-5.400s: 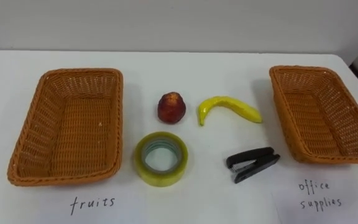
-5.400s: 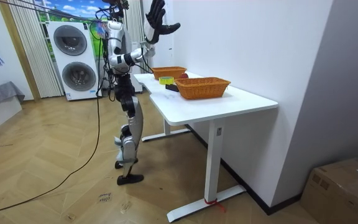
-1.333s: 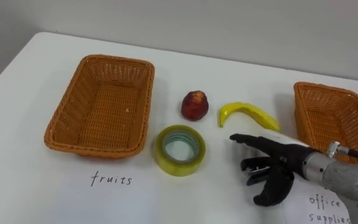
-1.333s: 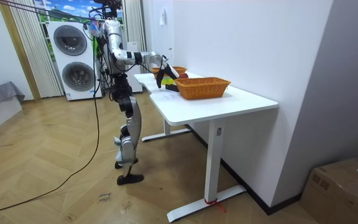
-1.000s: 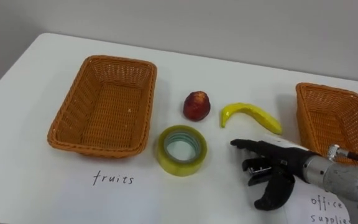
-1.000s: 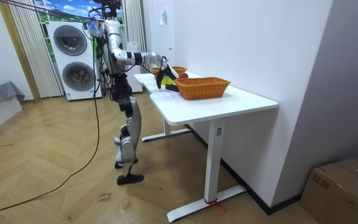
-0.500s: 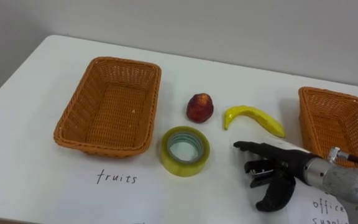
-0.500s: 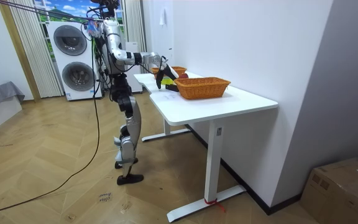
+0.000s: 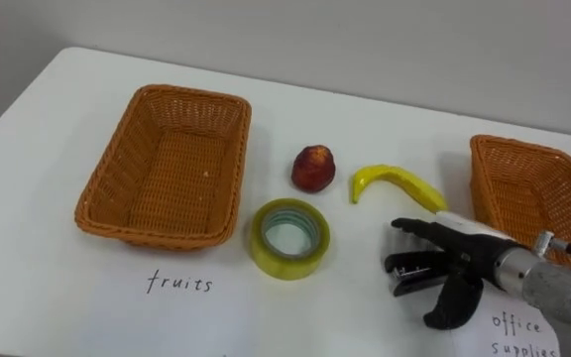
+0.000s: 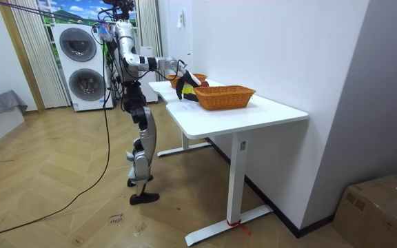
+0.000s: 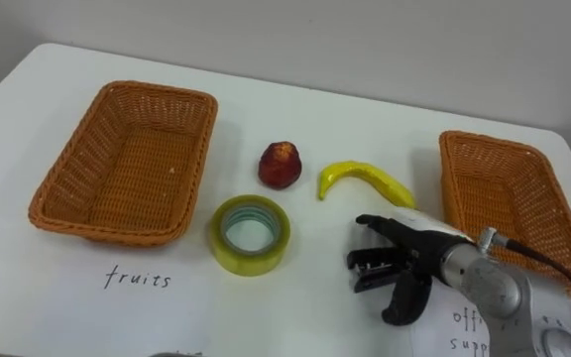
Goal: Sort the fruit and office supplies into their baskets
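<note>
Stapler lying left-right, mouth leftward

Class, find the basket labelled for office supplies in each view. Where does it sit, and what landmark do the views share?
Left eye view: the office supplies basket at the right edge, partly cut off.
Right eye view: right of centre, whole.
Room view: the nearer basket on the white table.
Shared landmark: the right hand, just beside it.

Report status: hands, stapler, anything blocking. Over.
Right hand open, fingers over the stapler, not yet closed. Stapler on the table, beside the right basket. Nothing else between them; banana lies just behind the hand.
</note>
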Controlling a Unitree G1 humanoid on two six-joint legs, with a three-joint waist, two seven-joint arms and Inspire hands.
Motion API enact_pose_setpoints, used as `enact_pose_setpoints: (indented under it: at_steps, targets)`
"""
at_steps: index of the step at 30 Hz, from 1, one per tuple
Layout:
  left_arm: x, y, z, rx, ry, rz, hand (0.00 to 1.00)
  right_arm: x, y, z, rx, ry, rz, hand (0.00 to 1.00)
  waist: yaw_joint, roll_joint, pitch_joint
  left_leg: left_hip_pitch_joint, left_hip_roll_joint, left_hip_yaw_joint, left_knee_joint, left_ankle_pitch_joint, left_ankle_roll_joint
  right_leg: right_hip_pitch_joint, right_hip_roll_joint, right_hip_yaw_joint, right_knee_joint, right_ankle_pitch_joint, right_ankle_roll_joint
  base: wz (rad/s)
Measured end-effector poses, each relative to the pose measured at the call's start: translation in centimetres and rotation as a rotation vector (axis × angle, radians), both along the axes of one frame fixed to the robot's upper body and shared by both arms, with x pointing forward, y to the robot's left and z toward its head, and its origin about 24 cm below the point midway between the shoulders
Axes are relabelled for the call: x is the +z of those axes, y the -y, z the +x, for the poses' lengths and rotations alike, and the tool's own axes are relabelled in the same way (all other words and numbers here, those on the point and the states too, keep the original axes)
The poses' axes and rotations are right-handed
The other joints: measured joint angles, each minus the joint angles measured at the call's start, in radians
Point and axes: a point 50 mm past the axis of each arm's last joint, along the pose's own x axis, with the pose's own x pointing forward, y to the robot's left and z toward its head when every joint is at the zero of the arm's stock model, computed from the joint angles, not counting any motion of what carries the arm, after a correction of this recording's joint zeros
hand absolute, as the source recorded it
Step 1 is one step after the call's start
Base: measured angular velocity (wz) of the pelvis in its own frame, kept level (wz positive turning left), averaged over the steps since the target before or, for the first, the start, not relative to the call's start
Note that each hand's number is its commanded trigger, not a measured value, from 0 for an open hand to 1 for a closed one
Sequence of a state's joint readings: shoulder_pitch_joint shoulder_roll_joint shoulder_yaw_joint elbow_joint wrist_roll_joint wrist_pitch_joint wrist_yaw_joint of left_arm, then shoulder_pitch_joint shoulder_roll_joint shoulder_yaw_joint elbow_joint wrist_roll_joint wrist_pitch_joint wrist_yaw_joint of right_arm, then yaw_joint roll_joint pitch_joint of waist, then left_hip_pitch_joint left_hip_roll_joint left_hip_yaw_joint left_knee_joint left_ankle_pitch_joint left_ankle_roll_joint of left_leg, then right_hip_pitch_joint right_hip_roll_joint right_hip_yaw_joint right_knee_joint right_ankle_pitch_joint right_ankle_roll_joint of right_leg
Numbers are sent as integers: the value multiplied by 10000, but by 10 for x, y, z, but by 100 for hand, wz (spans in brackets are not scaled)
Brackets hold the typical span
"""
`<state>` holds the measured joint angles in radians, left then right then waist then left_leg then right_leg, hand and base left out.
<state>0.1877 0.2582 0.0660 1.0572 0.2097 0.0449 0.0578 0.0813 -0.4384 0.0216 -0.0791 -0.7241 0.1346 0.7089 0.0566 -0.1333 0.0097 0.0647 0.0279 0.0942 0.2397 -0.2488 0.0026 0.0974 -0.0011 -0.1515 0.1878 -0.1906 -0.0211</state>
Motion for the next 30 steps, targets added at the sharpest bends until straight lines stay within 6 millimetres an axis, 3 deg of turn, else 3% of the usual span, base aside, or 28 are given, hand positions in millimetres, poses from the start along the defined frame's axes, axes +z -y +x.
enact_pose_setpoints:
  at_steps: [13, 20, 30]
  targets:
    - [0, 0, 0, -51, -34, -183, 0, 0, 5, 0, -286, 60, -386, 0, -118, -2, -3, 0, 4, 18, -13, 1, 0, -41, 7, 39, -1, 0, 0, 0]
    - [1, 1, 3, -68, 106, -148, 0, -4, 5, -5, -392, -183, -319, 0, 85, 3, -1, 0, 2, 16, -5, 1, 0, -31, 9, 43, 2, 0, 0, 0]
    - [0, 2, 4, -251, 144, 286, 0, -4, 4, -4, -388, -152, -262, 0, 100, 62, -6, -12, 6, 18, -14, 1, 0, -47, 22, 119, 17, 1, 0, 0]
